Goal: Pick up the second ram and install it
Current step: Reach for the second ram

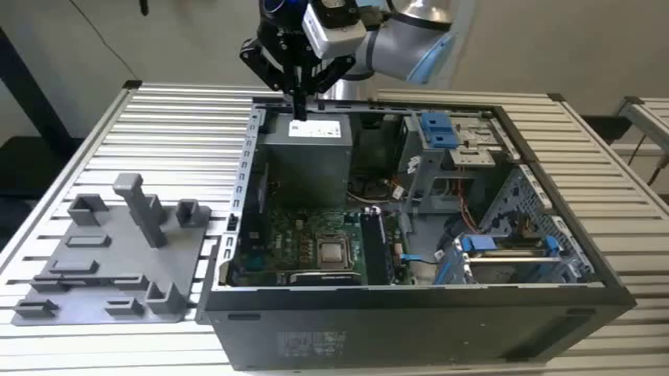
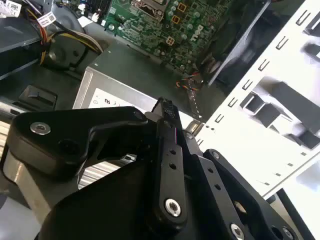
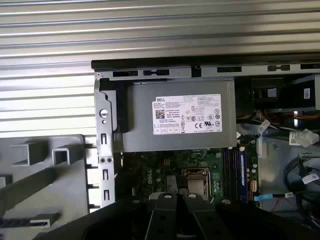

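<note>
Gripper (image 1: 300,114), black jointed metal, over boxy grey power supply (image 1: 305,153), ribbed table (image 1: 178,117)

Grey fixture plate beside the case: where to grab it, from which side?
Likely the tall upright post of the grey fixture plate, from straight above. It stands clear of the low brackets and has flat, narrow sides to pinch. The plate itself lies flat on the slatted table, offering little edge.
</note>
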Available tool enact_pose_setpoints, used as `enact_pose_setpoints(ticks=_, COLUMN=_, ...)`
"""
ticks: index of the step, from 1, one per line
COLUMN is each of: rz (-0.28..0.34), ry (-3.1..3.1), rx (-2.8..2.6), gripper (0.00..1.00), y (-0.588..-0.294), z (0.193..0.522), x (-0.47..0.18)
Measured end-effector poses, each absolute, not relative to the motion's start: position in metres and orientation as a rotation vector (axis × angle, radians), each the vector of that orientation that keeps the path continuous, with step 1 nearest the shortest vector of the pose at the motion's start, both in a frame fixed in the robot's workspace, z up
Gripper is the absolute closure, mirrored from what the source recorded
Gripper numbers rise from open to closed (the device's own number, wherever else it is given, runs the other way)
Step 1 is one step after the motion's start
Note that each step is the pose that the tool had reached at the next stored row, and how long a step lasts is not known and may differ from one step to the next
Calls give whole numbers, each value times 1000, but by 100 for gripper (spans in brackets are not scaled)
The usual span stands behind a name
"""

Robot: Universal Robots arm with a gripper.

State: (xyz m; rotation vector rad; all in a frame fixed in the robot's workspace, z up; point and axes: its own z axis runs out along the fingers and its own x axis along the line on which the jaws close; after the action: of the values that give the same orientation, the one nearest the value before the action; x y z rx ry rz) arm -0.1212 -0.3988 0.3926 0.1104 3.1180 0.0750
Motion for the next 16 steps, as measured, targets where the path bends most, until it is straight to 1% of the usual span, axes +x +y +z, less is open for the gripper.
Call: enact_pose_setpoints(ticks=16, rz=75, ry=3118, rx=110, gripper=89, y=-399, z=393, x=-125)
